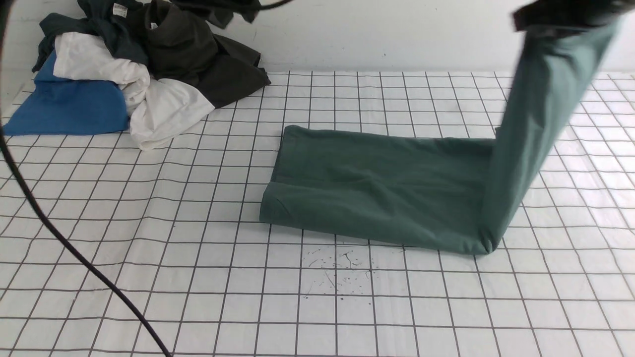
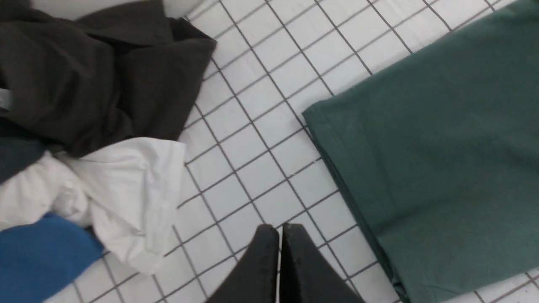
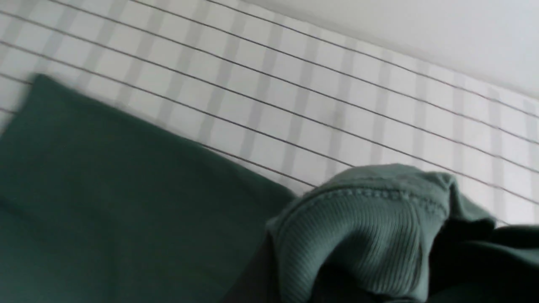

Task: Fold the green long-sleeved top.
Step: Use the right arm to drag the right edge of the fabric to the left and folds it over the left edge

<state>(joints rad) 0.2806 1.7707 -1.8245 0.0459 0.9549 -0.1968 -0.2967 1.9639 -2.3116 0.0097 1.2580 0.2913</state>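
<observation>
The green long-sleeved top, a large sage-green cotton shirt folded into one long band, lies flat to the right of the heap of crumpled blue, white and dark garments, well apart from it. The end farthest from the heap stands steeply off the surface and hangs from the right gripper, which is clamped on the cloth. In the right wrist view the jaws are buried under a ribbed hem, probably a cuff or the neckband, so the exact bite cannot be made out. The left gripper hovers between the heap and the band's nearer end, jaws pressed together on nothing.

The fabric looks light, limp and slightly grippy. It should sag wherever it is unsupported, and its stacked layers may slide apart. The thick ribbed edge, pinched through every layer, seems the safest hold.

The table wears a slightly wrinkled white sheet ruled in dark squares, with dark specks just beside the band's long edge, on the side away from the heap. A plain white wall rises behind the heap, and a black cable curves across the sheet in front of it.
</observation>
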